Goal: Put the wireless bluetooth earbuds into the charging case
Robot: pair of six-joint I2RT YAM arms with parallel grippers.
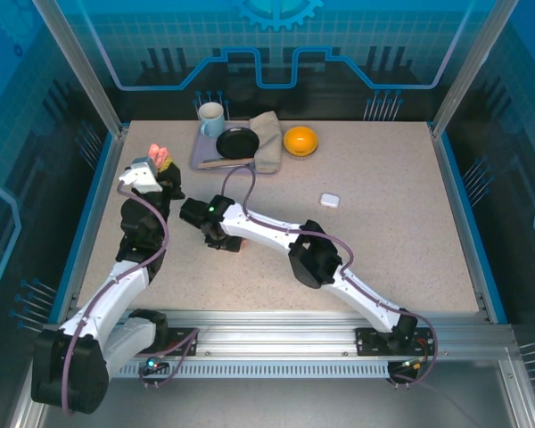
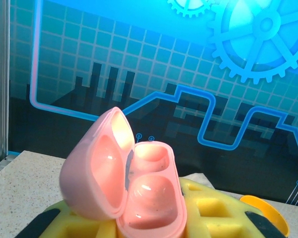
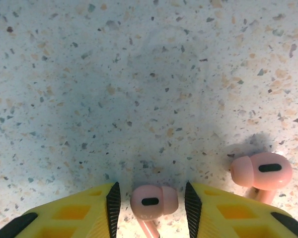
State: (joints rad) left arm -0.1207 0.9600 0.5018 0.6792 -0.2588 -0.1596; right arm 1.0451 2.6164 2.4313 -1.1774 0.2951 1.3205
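Note:
The pink charging case (image 2: 151,198) stands open between the yellow fingers (image 2: 213,213) of my left gripper (image 2: 149,220), which is shut on its base. Its lid (image 2: 94,168) leans to the left and both sockets are empty. In the top view the case (image 1: 161,155) is held up at the table's left side by the left gripper (image 1: 156,169). My right gripper (image 3: 151,208) hangs open just above the table, with one salmon-pink earbud (image 3: 154,201) lying between its fingers (image 3: 109,208), untouched. A second pink earbud (image 3: 262,172) lies to the right, outside the fingers. In the top view the right gripper (image 1: 218,236) is left of centre.
A small white case (image 1: 329,200) lies right of centre. Along the back edge stand a mug (image 1: 211,117), a black pan (image 1: 237,142) on a lavender tray (image 1: 267,143), and an orange bowl (image 1: 300,140). Metal frame posts border the table (image 1: 401,241).

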